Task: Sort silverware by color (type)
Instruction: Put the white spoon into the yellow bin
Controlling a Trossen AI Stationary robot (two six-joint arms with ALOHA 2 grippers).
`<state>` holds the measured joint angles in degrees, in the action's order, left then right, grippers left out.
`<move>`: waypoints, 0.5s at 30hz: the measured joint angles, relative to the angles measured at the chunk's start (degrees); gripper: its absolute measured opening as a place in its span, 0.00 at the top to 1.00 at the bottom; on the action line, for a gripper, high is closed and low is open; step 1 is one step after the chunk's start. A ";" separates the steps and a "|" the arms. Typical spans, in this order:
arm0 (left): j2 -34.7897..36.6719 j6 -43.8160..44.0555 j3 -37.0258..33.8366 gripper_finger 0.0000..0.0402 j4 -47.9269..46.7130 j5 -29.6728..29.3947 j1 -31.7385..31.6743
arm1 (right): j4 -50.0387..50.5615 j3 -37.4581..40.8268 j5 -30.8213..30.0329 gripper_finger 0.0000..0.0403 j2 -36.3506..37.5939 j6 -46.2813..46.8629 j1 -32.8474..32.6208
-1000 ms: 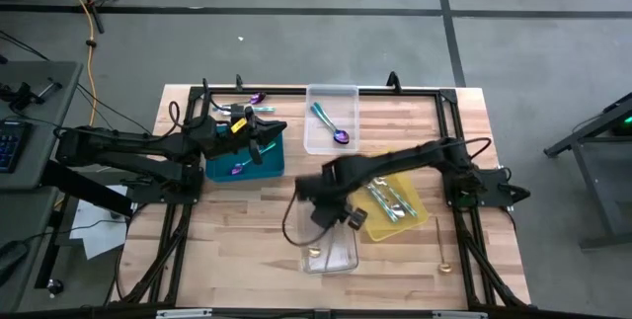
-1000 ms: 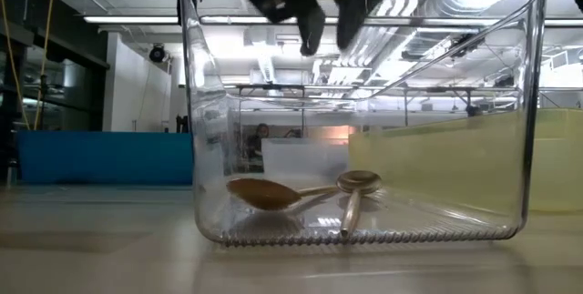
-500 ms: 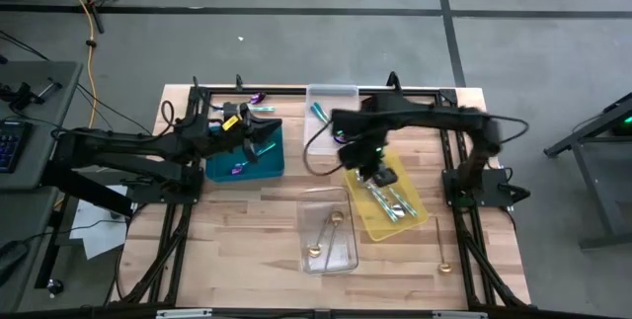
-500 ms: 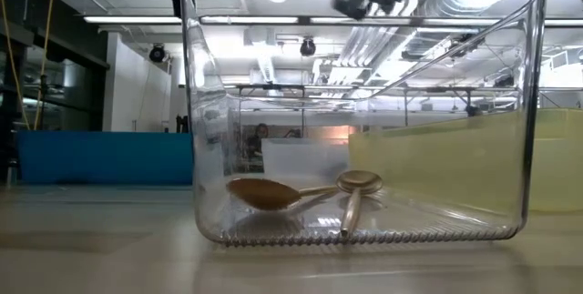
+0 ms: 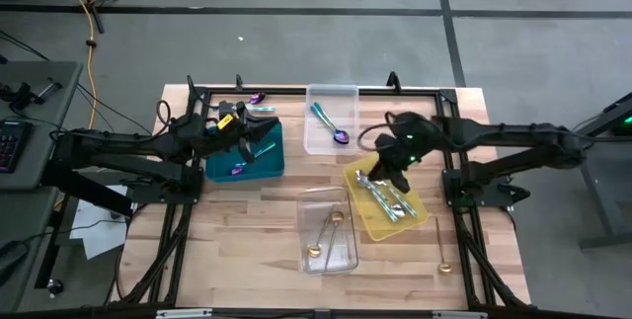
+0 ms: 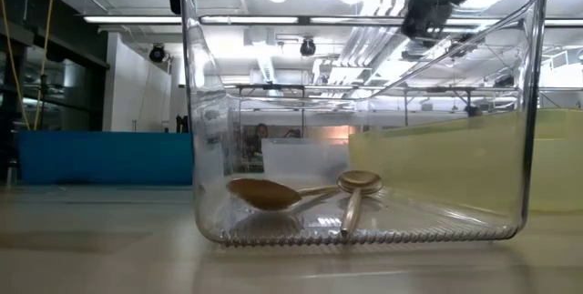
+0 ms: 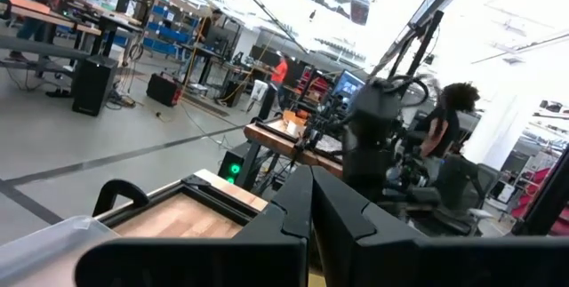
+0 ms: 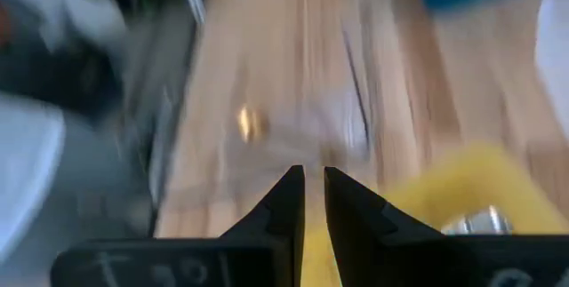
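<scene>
From above, your right claw [image 5: 395, 159] hangs over the far end of the yellow tray [image 5: 410, 222], which holds the silver and teal-handled pieces [image 5: 383, 199]. Two gold spoons [image 5: 329, 232] lie in the near clear tray [image 5: 341, 258], a purple spoon and a teal one [image 5: 331, 124] in the far clear tray [image 5: 331, 92], a purple piece [image 5: 238, 169] in the teal tray [image 5: 267, 166], another purple piece [image 5: 257, 98] loose on the counter [image 5: 257, 220] behind it, and one gold spoon [image 5: 441, 250] loose near the right front corner. You look to be between picks; the next move probably calls for choosing a stray, perhaps that gold spoon, and lowering onto it squarely. Your left claw [image 5: 259, 133] waits over the teal tray, arm stretched flat from the left side.

At counter level, the gold spoons [image 6: 301, 191] rest crossed on the clear tray's floor [image 6: 364, 230], and a dark claw shows through its top edge.

The left wrist camera shows fingers [image 7: 302, 207] pressed together, empty, pointing toward the right arm and people beyond.

The right wrist camera, blurred, shows fingers [image 8: 286, 198] nearly together with a narrow gap, holding nothing, above the yellow tray [image 8: 462, 189].
</scene>
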<state>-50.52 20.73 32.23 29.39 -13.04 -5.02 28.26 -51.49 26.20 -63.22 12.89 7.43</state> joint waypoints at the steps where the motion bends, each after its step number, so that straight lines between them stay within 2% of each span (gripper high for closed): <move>1: 0.00 0.00 0.00 1.00 0.00 0.00 0.00 | -5.87 1.92 -1.17 0.90 1.42 2.35 -0.26; 6: 0.00 0.00 0.00 1.00 0.02 0.01 0.00 | -31.48 9.28 -9.52 0.90 5.48 7.96 -1.16; 9: -0.02 0.01 0.00 1.00 0.02 0.00 0.00 | -42.38 11.76 -12.48 0.90 5.72 8.49 -1.17; 12: -0.02 0.02 0.00 1.00 0.02 0.01 0.00 | -46.48 12.31 -13.62 0.90 5.42 10.29 -1.17; 15: -0.03 0.02 0.00 1.00 0.02 0.02 0.00 | -46.48 12.33 -14.04 0.90 5.40 10.86 -1.17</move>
<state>-50.55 20.75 32.23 29.41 -13.02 -5.02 -18.22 -39.16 12.16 -57.82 23.75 6.26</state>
